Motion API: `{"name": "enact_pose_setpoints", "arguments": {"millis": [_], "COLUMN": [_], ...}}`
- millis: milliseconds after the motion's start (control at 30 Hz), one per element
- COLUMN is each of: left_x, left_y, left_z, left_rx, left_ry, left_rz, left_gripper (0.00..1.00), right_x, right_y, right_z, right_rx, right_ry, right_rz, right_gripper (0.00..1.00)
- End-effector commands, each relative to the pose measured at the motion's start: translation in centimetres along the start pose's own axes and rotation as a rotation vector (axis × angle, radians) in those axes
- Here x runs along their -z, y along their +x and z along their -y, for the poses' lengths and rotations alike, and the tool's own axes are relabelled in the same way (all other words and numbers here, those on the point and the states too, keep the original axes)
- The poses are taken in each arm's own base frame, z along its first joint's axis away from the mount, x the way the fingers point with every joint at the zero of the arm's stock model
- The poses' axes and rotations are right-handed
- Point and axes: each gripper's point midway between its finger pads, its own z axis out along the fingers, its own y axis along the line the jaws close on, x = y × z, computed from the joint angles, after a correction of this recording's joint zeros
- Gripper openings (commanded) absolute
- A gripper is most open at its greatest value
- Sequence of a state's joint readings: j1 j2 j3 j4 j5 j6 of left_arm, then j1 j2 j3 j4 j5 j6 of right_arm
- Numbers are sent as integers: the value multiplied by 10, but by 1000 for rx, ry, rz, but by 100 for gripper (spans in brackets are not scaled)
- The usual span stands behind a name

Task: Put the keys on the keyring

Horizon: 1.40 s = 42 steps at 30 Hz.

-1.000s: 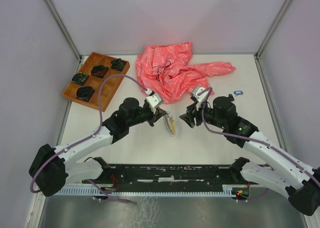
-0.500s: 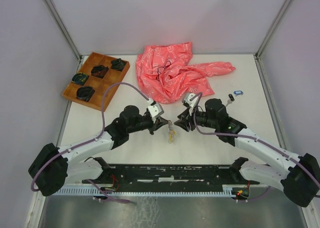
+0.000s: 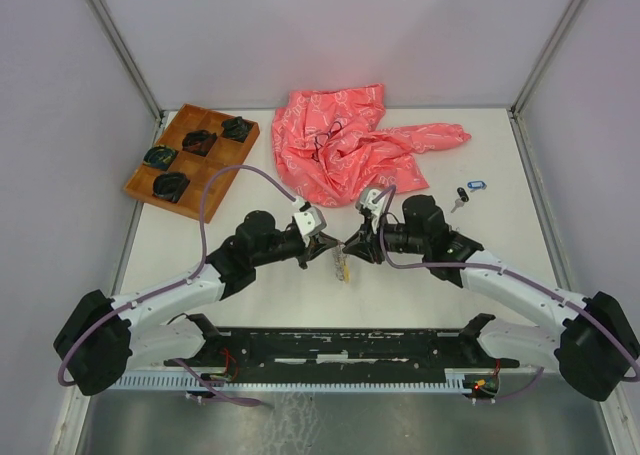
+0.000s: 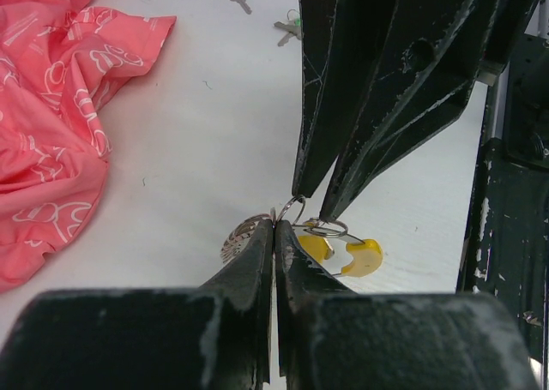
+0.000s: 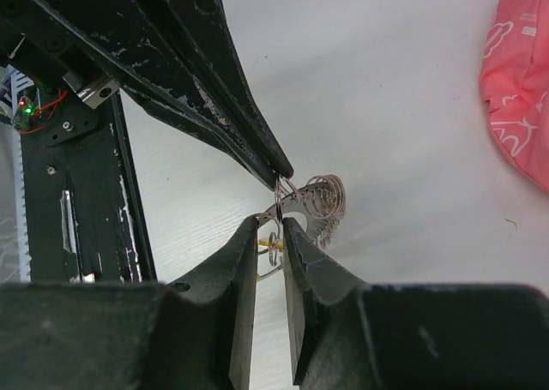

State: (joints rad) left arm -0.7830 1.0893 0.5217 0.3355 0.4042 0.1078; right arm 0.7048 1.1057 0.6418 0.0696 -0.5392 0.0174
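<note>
1. Step in hand, by my reading: you are threading a yellow-headed key (image 4: 364, 255) onto the keyring (image 5: 319, 197), which hangs just above the middle of the table (image 3: 270, 295), between the two arms.
2. Your left gripper (image 4: 274, 227) has its fingers pressed together, pinching the keyring's wire at the tips.
3. Your right gripper (image 5: 270, 227) meets it tip to tip. Its fingers stand slightly apart, straddling a small wire ring (image 5: 273, 243) that hangs with the yellow heads. I cannot tell that they are biting on it yet.
4. The next move likely calls for a firm nip on that small ring, then a careful slide along the coil while the left grip holds steady. The wire is thin and could slip out.
5. More keys lie well apart to the right: a black-headed key (image 3: 460, 195), a blue-tagged one (image 3: 477, 185) and a green-tagged one (image 4: 290, 26).
6. Behind the grippers lies a crumpled pink plastic bag (image 3: 350, 145). A wooden tray (image 3: 150, 182) sits at the far left, and neither blocks the work.
7. The only crowding is the two sets of fingertips, which nearly touch.
</note>
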Motion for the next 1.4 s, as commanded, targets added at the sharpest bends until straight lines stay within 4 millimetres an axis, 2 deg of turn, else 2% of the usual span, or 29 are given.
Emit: {"name": "enact_pose_setpoints", "arguments": {"millis": [0, 333, 500, 567, 700, 933, 1167, 1367], "left_x": [-1, 0, 0, 1, 5, 14, 16, 8], "left_y": [-27, -28, -28, -25, -22, -24, -32, -33], "left_z": [4, 9, 8, 6, 3, 11, 23, 25], "left_rx": [-76, -75, -75, -73, -68, -79, -93, -91], "left_ry": [27, 49, 43, 27, 0, 24, 83, 112], "left_rz": [95, 107, 112, 105, 96, 123, 183, 199], "left_gripper": [3, 3, 3, 7, 32, 47, 51, 49], "right_x": [-2, -7, -7, -4, 3, 15, 22, 19], "right_y": [-24, -23, -20, -19, -17, -19, -20, -23], "right_z": [-6, -6, -9, -10, -6, -4, -11, -23], "right_rx": [46, 57, 53, 46, 7, -55, -35, 41], "right_ry": [-50, -64, -83, -81, -37, 13, -1, -68], "right_rz": [68, 83, 62, 36, -38, -188, -307, -285], "right_gripper": [25, 16, 2, 1, 1, 1, 1, 1]}}
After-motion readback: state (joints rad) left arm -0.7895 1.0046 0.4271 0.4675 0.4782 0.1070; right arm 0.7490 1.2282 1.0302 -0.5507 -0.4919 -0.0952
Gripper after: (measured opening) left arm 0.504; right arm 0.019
